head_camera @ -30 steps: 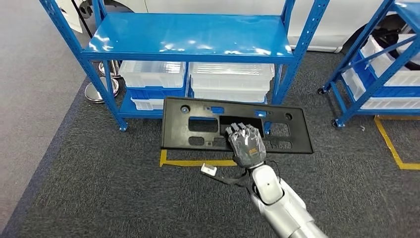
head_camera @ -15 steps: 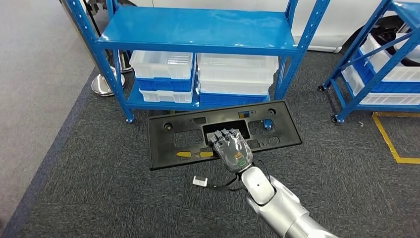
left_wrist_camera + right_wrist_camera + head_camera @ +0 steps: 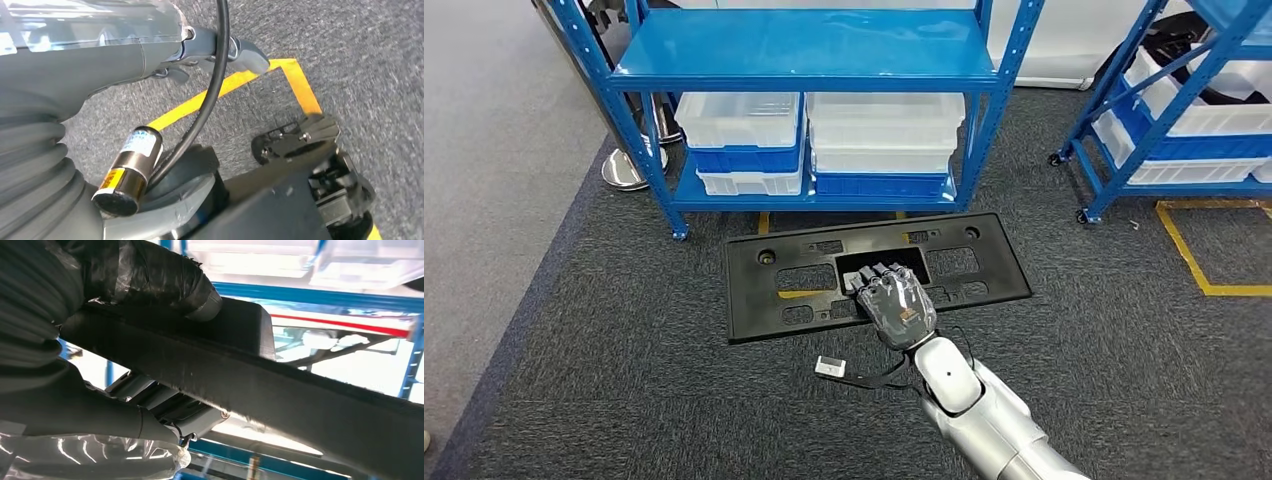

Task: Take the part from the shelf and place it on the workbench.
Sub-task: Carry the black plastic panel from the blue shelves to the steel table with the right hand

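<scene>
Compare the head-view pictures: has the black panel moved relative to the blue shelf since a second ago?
Yes. The black panel in the right hand now sits clear of the blue shelf, no longer overlapping its lower bins.

Long black perforated part [image 3: 804, 285], held level above carpet, before shelf [image 3: 804, 60]

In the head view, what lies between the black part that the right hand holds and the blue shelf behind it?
In the head view, dark grey carpet with short yellow floor tape lies between the black part, held by the right hand, and the blue shelf.
</scene>
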Robot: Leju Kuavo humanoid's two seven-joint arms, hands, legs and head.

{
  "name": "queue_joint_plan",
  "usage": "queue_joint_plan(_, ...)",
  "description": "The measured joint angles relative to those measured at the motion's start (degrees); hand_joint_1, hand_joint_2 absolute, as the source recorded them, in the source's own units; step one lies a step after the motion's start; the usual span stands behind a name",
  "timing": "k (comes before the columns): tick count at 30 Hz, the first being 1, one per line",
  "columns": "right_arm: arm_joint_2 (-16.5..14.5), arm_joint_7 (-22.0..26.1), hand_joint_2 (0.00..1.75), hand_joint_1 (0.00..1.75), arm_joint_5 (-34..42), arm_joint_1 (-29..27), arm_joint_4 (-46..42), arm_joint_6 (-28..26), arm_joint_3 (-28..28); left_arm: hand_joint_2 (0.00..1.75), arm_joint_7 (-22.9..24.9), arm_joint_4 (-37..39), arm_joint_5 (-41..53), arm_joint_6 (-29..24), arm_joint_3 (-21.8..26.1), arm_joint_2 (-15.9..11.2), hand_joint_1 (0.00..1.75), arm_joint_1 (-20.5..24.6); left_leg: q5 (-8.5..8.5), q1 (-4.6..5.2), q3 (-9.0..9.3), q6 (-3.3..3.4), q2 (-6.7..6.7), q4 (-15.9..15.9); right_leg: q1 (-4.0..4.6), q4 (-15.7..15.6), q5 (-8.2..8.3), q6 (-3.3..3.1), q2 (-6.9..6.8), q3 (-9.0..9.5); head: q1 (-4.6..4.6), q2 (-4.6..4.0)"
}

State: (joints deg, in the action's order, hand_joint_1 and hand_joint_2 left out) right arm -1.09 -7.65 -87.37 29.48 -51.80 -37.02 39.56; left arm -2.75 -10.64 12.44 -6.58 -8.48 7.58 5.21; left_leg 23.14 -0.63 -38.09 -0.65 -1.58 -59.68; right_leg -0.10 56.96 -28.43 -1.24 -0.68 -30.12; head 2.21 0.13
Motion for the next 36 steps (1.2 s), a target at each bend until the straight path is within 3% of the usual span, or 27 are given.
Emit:
queue_joint_plan(3, -0.42, 0.32, 1.75, 1.62, 0.21, -0.17, -0.02, 0.15, -0.62, 1.75, -0.01, 0.00, 0.32, 0.02, 0.16, -0.04, 0.00, -0.04, 6.88, -0.13, -3.08, -0.62, 0.85, -9.29, -0.11, -0.09, 1.40, -0.61, 1.09, -1.39, -0.01, 0.00)
queue_joint_plan(5, -0.48, 0.55, 1.75, 1.62, 0.20, -0.51, -0.02, 0.31, -0.84, 1.75, 0.01, 0.00, 0.55, 0.02, 0.20, -0.06, 0.00, 0.01, 8.83, -0.15, -3.86, -0.88, 0.96, -14.08, -0.09, 0.27, 2.02, -0.50, 2.01, -2.46, -0.02, 0.00)
queue_joint_plan(6, -0.48, 0.62, 1.75, 1.62, 0.19, -0.67, -0.02, 0.35, -0.94, 1.75, 0.03, 0.00, 0.65, 0.02, 0.20, -0.07, 0.00, 0.01, 8.22, -0.16, -2.79, -0.91, 1.01, -13.49, -0.12, 0.53, 2.24, -0.38, 2.57, -2.97, -0.02, 0.00)
queue_joint_plan(7, -0.49, 0.66, 1.75, 1.62, 0.16, -0.79, -0.03, 0.37, -1.02, 1.75, 0.07, 0.00, 0.73, 0.02, 0.20, -0.07, 0.00, -0.02, 6.88, -0.19, -0.69, -0.85, 1.26, -10.78, -0.16, 0.86, 2.41, -0.24, 3.18, -3.42, -0.02, 0.00)
queue_joint_plan(9, -0.54, 0.69, 1.75, 1.62, -0.01, -0.84, -0.13, 0.36, -1.13, 1.75, 0.17, 0.00, 0.88, 0.02, 0.20, -0.10, 0.00, -0.07, 4.98, -0.32, 4.28, -0.47, 3.41, -3.15, -0.24, 1.61, 2.61, 0.09, 4.30, -4.33, -0.01, 0.00)
queue_joint_plan(10, -0.61, 0.69, 1.75, 1.62, -0.15, -0.86, -0.21, 0.35, -1.19, 1.75, 0.25, 0.00, 1.05, 0.02, 0.20, -0.13, 0.00, -0.12, 4.63, -0.38, 5.86, -0.27, 4.56, -0.56, -0.26, 1.90, 2.75, 0.36, 4.81, -4.72, -0.02, 0.00)
queue_joint_plan(12, -0.72, 0.67, 1.75, 1.62, -0.56, -0.96, -0.38, 0.36, -1.38, 1.75, 0.48, 0.00, 1.55, 0.01, 0.20, -0.24, 0.00, -0.20, 4.80, -0.34, 6.74, 0.16, 5.39, 0.97, -0.30, 2.08, 3.17, 1.11, 5.85, -5.29, -0.01, 0.00)
queue_joint_plan(14, -0.71, 0.61, 1.75, 1.62, -1.16, -1.13, -0.50, 0.42, -1.70, 1.75, 0.75, 0.00, 2.15, 0.00, 0.20, -0.32, 0.00, -0.23, 4.41, -0.53, 6.71, 0.94, 4.17, 1.60, -0.24, 2.25, 3.36, 1.85, 6.29, -5.69, 0.01, 0.00)
queue_joint_plan(15, -0.67, 0.58, 1.75, 1.62, -1.48, -1.18, -0.58, 0.46, -1.85, 1.75, 0.85, 0.00, 2.41, 0.00, 0.20, -0.33, 0.00, -0.23, 4.11, -0.66, 6.70, 1.42, 3.43, 1.91, -0.20, 3.21, 2.67, 2.13, 5.48, -6.24, 0.12, 0.00)
queue_joint_plan(16, -0.63, 0.53, 1.75, 1.62, -1.78, -1.19, -0.64, 0.50, -1.97, 1.75, 0.95, 0.00, 2.61, -0.01, 0.19, -0.32, 0.00, -0.24, 3.83, -0.79, 6.65, 1.84, 2.66, 2.21, -0.16, 5.26, 1.32, 2.35, 4.29, -7.25, 0.24, 0.00)
queue_joint_plan(18, -0.61, 0.33, 1.75, 1.62, -2.18, -1.19, -0.78, 0.58, -2.05, 1.75, 1.13, 0.00, 2.89, -0.02, 0.19, -0.35, 0.00, -0.41, 3.61, -0.73, 6.37, 2.20, 1.13, 2.24, -0.37, 12.19, -2.51, 2.75, 1.90, -10.38, 0.47, 0.00)
queue_joint_plan(20, -0.47, -0.07, 1.75, 1.62, -2.33, -1.22, -0.81, 0.75, -2.05, 1.75, 1.27, 0.00, 3.15, -0.02, 0.20, -0.46, 0.00, -0.58, 3.59, -0.71, 6.11, 2.20, -0.44, 2.09, -0.76, 17.42, -4.22, 3.20, 1.20, -12.54, 0.47, 0.00)
queue_joint_plan(21, -0.30, -0.32, 1.75, 1.62, -2.34, -1.21, -0.81, 0.91, -2.05, 1.75, 1.32, 0.00, 3.29, -0.01, 0.20, -0.51, 0.00, -0.59, 3.62, -0.74, 6.05, 2.15, -1.20, 1.97, -0.99, 17.19, -3.54, 3.37, 0.96, -12.16, 0.47, 0.00)
queue_joint_plan(23, 0.10, -0.87, 1.75, 1.62, -2.35, -0.96, -0.85, 1.31, -2.04, 1.75, 1.37, 0.00, 3.57, 0.07, 0.19, -0.52, 0.00, -0.50, 3.83, -0.82, 6.04, 1.82, -2.58, 1.61, -1.25, 10.56, -0.18, 3.54, -0.58, -8.32, 0.48, 0.00)
queue_joint_plan(25, 0.39, -1.38, 1.75, 1.62, -2.38, -0.49, -0.96, 1.62, -2.02, 1.75, 1.36, 0.00, 3.80, 0.22, 0.19, -0.55, 0.00, -0.37, 4.14, -0.61, 6.03, 1.13, -3.69, 1.22, -0.90, 4.06, 1.88, 3.22, -2.74, -4.95, 0.46, 0.00)
queue_joint_plan(26, 0.55, -1.62, 1.75, 1.62, -2.39, -0.29, -1.02, 1.70, -2.01, 1.75, 1.33, 0.00, 3.88, 0.30, 0.18, -0.57, 0.00, -0.30, 4.23, -0.43, 6.06, 0.76, -4.17, 1.12, -0.67, 2.70, 2.06, 2.93, -3.24, -4.42, 0.44, 0.00)
queue_joint_plan(29, 1.24, -2.25, 1.75, 1.62, -2.43, -0.10, -1.09, 1.78, -1.99, 1.75, 1.22, 0.00, 4.03, 0.43, 0.18, -0.57, 0.00, -0.08, 4.42, -0.42, 6.22, -0.33, -5.05, 1.16, -0.50, 2.45, 2.31, 1.83, -1.66, -4.83, 0.38, 0.00)
queue_joint_plan(31, 1.58, -2.46, 1.75, 1.62, -2.45, 0.05, -1.14, 1.81, -1.95, 1.75, 1.16, 0.00, 4.18, 0.44, 0.18, -0.57, 0.00, -0.02, 6.36, -0.68, 5.19, -0.82, -2.79, -1.17, -0.75, 2.17, 2.74, 1.01, -0.43, -4.98, 0.37, 0.00)
queue_joint_plan(33, 1.68, -2.51, 1.75, 1.62, -2.46, 0.24, -1.17, 2.02, -1.85, 1.75, 1.13, 0.00, 4.33, 0.44, 0.18, -0.58, 0.00, -0.15, 10.05, -0.71, 2.11, -0.88, 0.08, -7.83, -0.71, 2.09, 3.04, 0.42, 0.92, -5.19, 0.36, 0.00)
queue_joint_plan(35, 1.71, -2.51, 1.75, 1.62, -2.48, 0.22, -1.14, 2.41, -1.71, 1.75, 1.07, 0.00, 4.44, 0.43, 0.19, -0.61, 0.00, -0.15, 11.96, -0.57, -0.92, -0.72, 0.88, -14.09, -0.41, 2.15, 3.17, 0.15, 2.47, -5.35, 0.37, 0.00)
queue_joint_plan(36, 1.73, -2.50, 1.75, 1.62, -2.49, 0.18, -1.10, 2.54, -1.62, 1.75, 1.04, 0.00, 4.49, 0.43, 0.20, -0.62, 0.00, -0.05, 11.33, -0.53, -1.26, -0.54, 1.00, -14.63, -0.26, 2.22, 3.20, 0.11, 3.29, -5.37, 0.37, 0.00)
